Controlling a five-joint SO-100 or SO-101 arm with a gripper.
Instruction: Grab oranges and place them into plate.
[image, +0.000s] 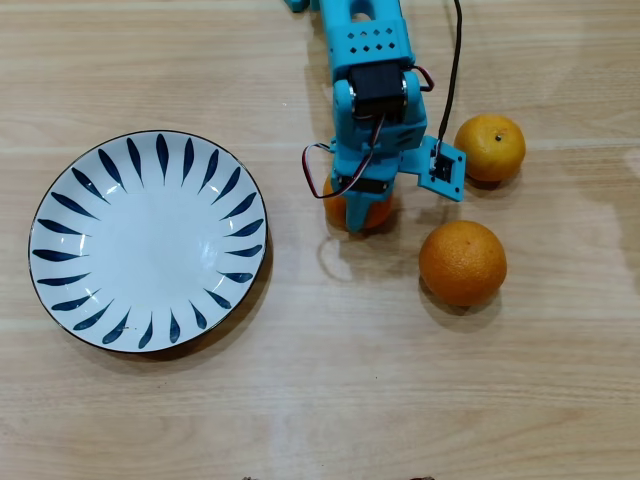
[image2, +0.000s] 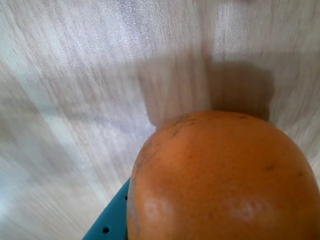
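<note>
My blue gripper (image: 358, 208) points down over a small orange (image: 374, 217), which peeks out beneath it near the table's middle. In the wrist view that orange (image2: 220, 180) fills the lower right, sharp against a blurred tabletop, with one blue finger (image2: 107, 226) against its left side. The gripper is shut on it. A second small orange (image: 490, 147) with a green stem dot lies to the right of the arm, and a larger orange (image: 462, 262) lies below it. The white plate (image: 150, 240) with dark blue strokes sits empty at the left.
The arm's blue body (image: 365, 60) and a black cable (image: 452, 70) come down from the top edge. A small blue camera mount (image: 442, 168) sticks out close to the upper right orange. Bare light wooden tabletop lies between the gripper and the plate.
</note>
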